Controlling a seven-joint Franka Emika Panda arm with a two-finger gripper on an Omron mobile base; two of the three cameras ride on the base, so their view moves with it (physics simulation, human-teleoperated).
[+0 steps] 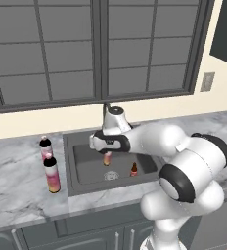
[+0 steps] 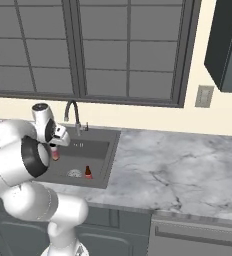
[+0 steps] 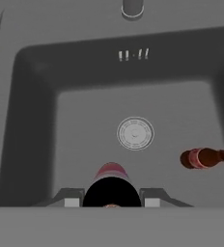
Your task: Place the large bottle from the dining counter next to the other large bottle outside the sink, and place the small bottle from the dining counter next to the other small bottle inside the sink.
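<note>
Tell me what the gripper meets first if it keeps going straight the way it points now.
The gripper, shut on the small bottle, points down into the sink. The bottle's base would likely meet the basin floor first, short of the drain and left of the other small bottle.

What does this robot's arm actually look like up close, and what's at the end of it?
The arm is a chain of rounded, glossy white shells joined by dark bands at the joints. It ends in a white hand with a dark band, and the gripper has two small dark fingertips. No cables or markings can be seen.
</note>
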